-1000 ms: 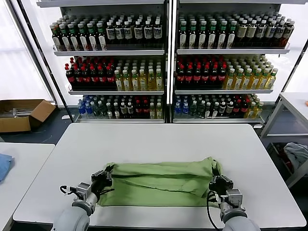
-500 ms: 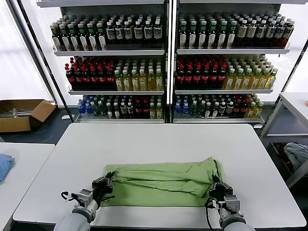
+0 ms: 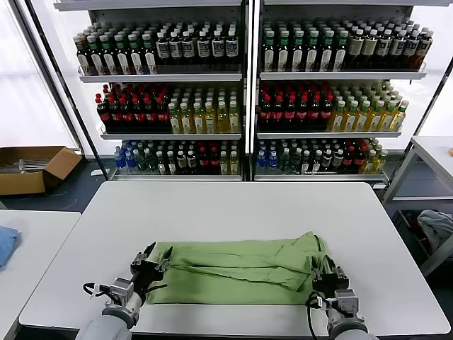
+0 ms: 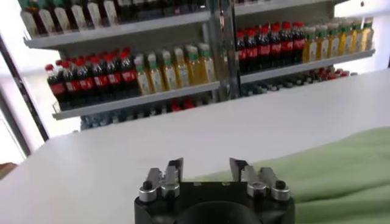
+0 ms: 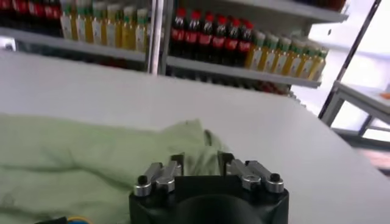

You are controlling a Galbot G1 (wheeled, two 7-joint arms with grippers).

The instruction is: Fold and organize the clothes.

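Note:
The light green shirt [image 3: 237,270] lies folded into a long band across the near part of the white table [image 3: 233,209]. My left gripper [image 3: 150,261] is open and empty at the shirt's left end. My right gripper [image 3: 325,268] is open and empty at the shirt's right end. In the left wrist view the open gripper [image 4: 205,170] stands over the table with green fabric [image 4: 341,170] beside it. In the right wrist view the open gripper [image 5: 200,162] stands over the green fabric [image 5: 79,158]. The buttoned collar and print are hidden.
Shelves of bottles [image 3: 244,92] stand behind the table. A second table with a blue cloth [image 3: 6,242] is at the left. A cardboard box [image 3: 32,168] sits on the floor. A pale grey-white cloth bundle [image 3: 435,228] lies at the right.
Both grippers rose a little, opened and let the shirt go. The shirt now lies flatter on the table.

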